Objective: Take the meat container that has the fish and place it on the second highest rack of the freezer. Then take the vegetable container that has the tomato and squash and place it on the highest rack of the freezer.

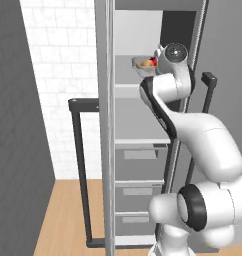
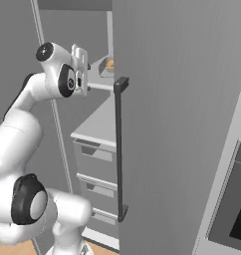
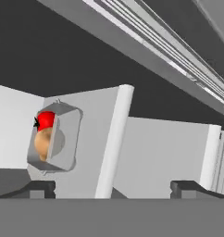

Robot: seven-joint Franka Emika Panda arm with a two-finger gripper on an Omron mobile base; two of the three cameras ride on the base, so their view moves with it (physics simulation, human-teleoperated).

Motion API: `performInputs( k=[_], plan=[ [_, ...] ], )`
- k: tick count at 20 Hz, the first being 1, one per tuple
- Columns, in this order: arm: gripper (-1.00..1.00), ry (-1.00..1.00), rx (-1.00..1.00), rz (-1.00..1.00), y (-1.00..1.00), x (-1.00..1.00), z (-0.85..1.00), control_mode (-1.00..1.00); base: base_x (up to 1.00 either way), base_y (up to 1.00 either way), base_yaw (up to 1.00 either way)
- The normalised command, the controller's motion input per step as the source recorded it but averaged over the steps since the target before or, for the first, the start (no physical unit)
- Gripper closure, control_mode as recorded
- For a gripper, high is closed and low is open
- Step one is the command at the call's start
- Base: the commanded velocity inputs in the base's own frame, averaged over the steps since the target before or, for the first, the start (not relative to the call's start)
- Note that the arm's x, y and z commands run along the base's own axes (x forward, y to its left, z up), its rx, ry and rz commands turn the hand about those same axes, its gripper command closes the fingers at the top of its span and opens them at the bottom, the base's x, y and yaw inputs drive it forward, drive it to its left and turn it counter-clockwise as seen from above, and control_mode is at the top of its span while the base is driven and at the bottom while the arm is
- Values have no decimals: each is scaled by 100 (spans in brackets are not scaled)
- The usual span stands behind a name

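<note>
Flat, even rendered light without glare fills all three views, soft shadow darkening the freezer [image 1: 143, 115] walls beyond the pincer [image 3: 111, 187], edges slightly soft and pixelated, with no lens distortion at the borders.

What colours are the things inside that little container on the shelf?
Red and orange-tan, in a grey container; clearest in the hand view.
</note>
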Motion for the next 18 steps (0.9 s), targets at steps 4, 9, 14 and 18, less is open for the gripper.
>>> performInputs(
  k=[4,9,14,18],
  plan=[
    [-100,1,-2,1,-1,-100,-47,-100,0,0,0],
    [-100,3,-2,1,-1,-100,-76,-100,0,0,0],
    [-100,1,-1,0,0,-20,-19,100,-80,0,0],
    [-100,0,0,0,0,0,0,100,-96,-51,-1]
  ],
)
